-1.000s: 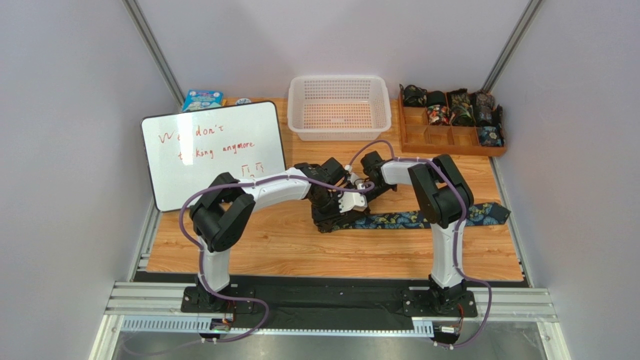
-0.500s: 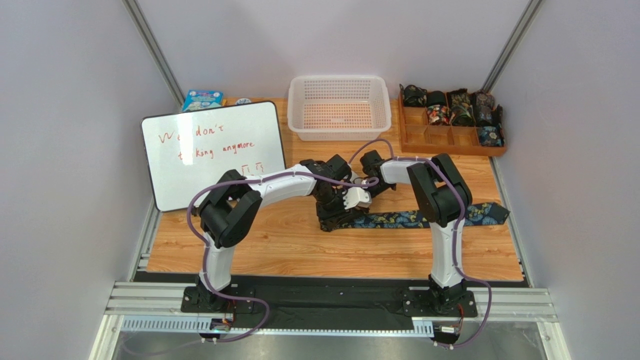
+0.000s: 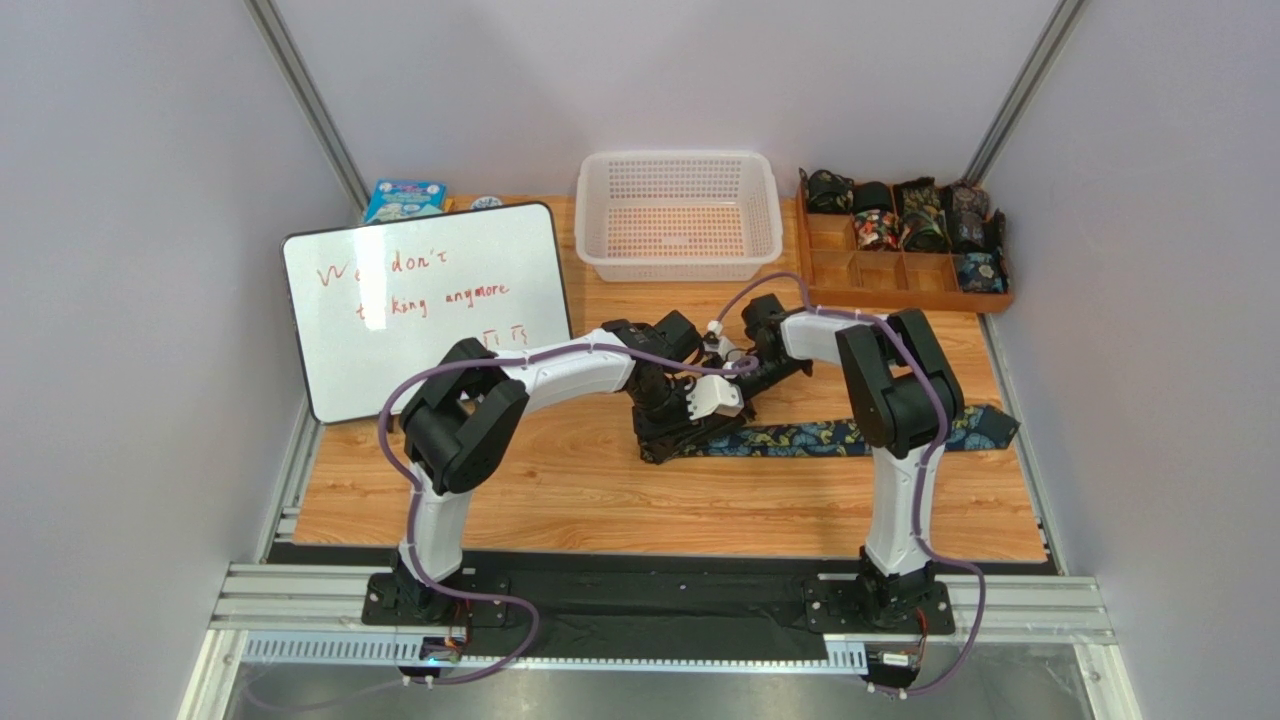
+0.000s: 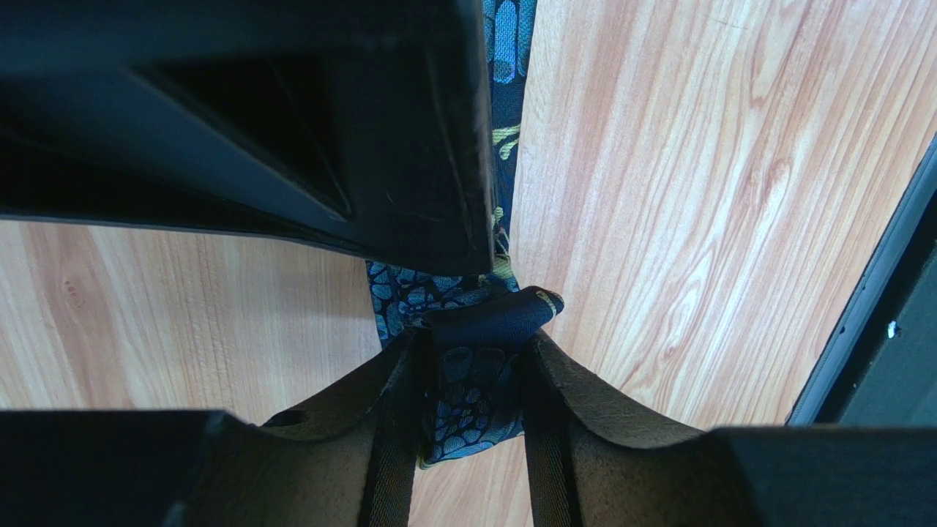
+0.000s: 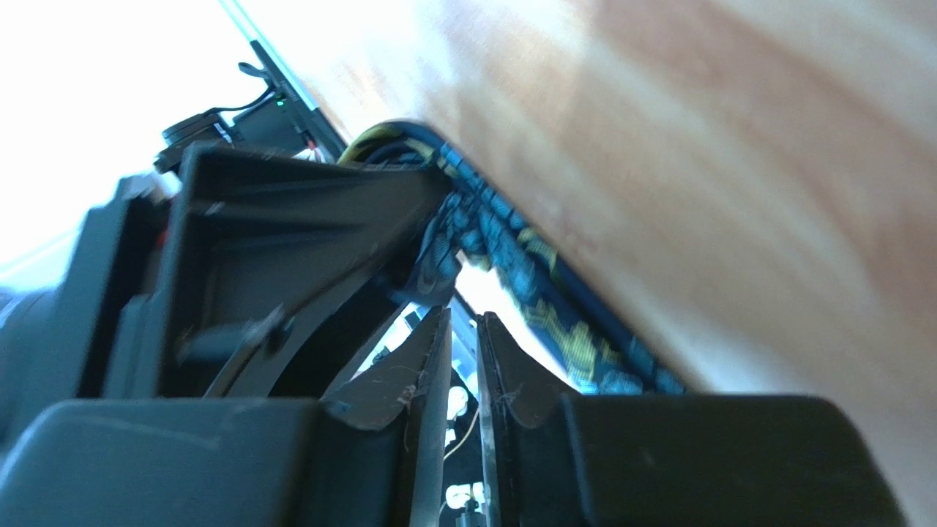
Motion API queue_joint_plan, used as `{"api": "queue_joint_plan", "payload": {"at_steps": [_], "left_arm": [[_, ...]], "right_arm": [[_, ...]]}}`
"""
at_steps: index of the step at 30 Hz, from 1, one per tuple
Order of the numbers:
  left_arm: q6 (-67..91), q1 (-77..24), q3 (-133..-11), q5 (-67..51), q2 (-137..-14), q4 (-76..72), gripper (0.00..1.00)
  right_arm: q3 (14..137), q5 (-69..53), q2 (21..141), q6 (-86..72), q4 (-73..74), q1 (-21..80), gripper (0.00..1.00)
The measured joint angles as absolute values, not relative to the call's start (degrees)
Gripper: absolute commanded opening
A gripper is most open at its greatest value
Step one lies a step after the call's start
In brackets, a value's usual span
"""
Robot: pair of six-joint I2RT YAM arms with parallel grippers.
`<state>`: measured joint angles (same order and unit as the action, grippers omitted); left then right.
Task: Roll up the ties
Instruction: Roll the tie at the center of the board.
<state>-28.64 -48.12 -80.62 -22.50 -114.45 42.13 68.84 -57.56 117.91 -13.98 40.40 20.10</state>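
Note:
A dark tie (image 3: 819, 438) with a blue and yellow print lies stretched across the wooden table, its left end rolled up. My left gripper (image 3: 676, 429) is shut on that small roll (image 4: 475, 395), which fills the space between its two fingers. The flat part of the tie (image 4: 504, 66) runs away under the right gripper's black body. My right gripper (image 3: 733, 390) hangs just beside the roll, close against the left one. In the right wrist view its jaws (image 5: 464, 329) stand a narrow slit apart with nothing between them, and the tie (image 5: 517, 255) passes beyond the fingertips.
A white mesh basket (image 3: 679, 218) stands at the back centre. To its right a wooden tray (image 3: 887, 282) holds several rolled ties. A whiteboard (image 3: 425, 308) leans at the left, with a blue box (image 3: 403, 198) behind it.
The right gripper was shut and now stands a slit apart, and its arm has shifted to the right. The left gripper has crept slightly right, still holding the roll.

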Motion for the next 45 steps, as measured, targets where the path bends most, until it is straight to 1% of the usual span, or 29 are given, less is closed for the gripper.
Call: {"api": "queue_joint_plan", "payload": {"at_steps": [2, 5, 6, 9, 10, 12, 20, 23, 24, 26, 27, 29, 30, 32, 33, 36, 39, 41, 45], "left_arm": [[-28.6, -48.1, -80.6, -22.5, -114.5, 42.1, 0.42], [-28.7, -48.1, -80.6, -22.9, -114.5, 41.8, 0.42], [-28.7, -48.2, -80.6, -23.0, -114.5, 41.7, 0.42], [-28.7, -48.1, -80.5, -23.0, -114.4, 41.6, 0.42], [-28.7, -48.1, -80.5, -23.0, -114.4, 41.6, 0.42], [-28.7, -48.1, -80.4, -23.1, -114.4, 41.5, 0.42], [-28.7, -48.1, -80.2, -23.1, -114.2, 41.3, 0.42], [-28.7, -48.1, -80.2, -23.1, -114.2, 41.3, 0.43], [-28.7, -48.1, -80.2, -23.1, -114.2, 41.3, 0.43], [-28.8, -48.1, -80.2, -23.1, -114.2, 41.4, 0.43], [-28.8, -48.1, -80.2, -23.1, -114.2, 41.3, 0.43], [-28.8, -48.1, -80.0, -23.1, -114.1, 41.2, 0.43], [-28.8, -48.1, -79.9, -23.1, -114.0, 41.1, 0.45], [-28.9, -48.1, -79.6, -23.1, -113.8, 40.8, 0.48], [-28.8, -48.1, -79.5, -23.1, -113.7, 40.8, 0.54], [-28.8, -48.1, -78.6, -23.9, -112.9, 40.6, 0.66], [-28.9, -47.7, -76.2, -25.0, -111.0, 39.7, 0.71], [-28.8, -46.8, -73.4, -25.5, -108.7, 38.6, 0.73], [-28.7, -44.5, -69.9, -25.6, -105.3, 37.6, 0.73]], "right_arm": [[68.7, -57.8, 116.9, -13.4, 41.2, 19.7, 0.21], [68.5, -58.4, 116.4, -13.0, 41.5, 19.7, 0.25], [68.3, -58.8, 116.4, -13.0, 41.4, 19.7, 0.28], [67.7, -60.0, 116.4, -13.9, 40.2, 19.7, 0.31], [67.4, -60.4, 116.4, -14.4, 39.5, 19.8, 0.34], [66.7, -60.9, 116.4, -15.7, 37.3, 19.8, 0.35], [64.5, -61.5, 116.5, -19.3, 30.5, 20.6, 0.34], [64.1, -61.5, 116.8, -20.4, 28.0, 21.8, 0.29], [64.0, -61.4, 117.0, -20.6, 27.6, 22.1, 0.24], [63.7, -61.2, 117.5, -21.1, 26.7, 22.4, 0.16], [63.7, -61.1, 118.0, -21.5, 26.1, 22.4, 0.1], [63.7, -61.1, 118.6, -21.8, 25.8, 22.4, 0.04], [63.7, -61.2, 118.7, -21.5, 25.8, 22.4, 0.01], [63.7, -61.0, 118.7, -21.1, 26.0, 22.2, 0.0], [63.7, -60.8, 118.7, -20.8, 26.1, 21.9, 0.0], [63.8, -60.1, 118.7, -19.3, 27.0, 21.6, 0.0], [63.9, -59.3, 118.7, -17.7, 28.2, 21.2, 0.0], [64.4, -58.7, 118.8, -17.2, 29.1, 21.1, 0.0], [65.3, -57.9, 119.2, -16.2, 30.7, 21.0, 0.0]]}}
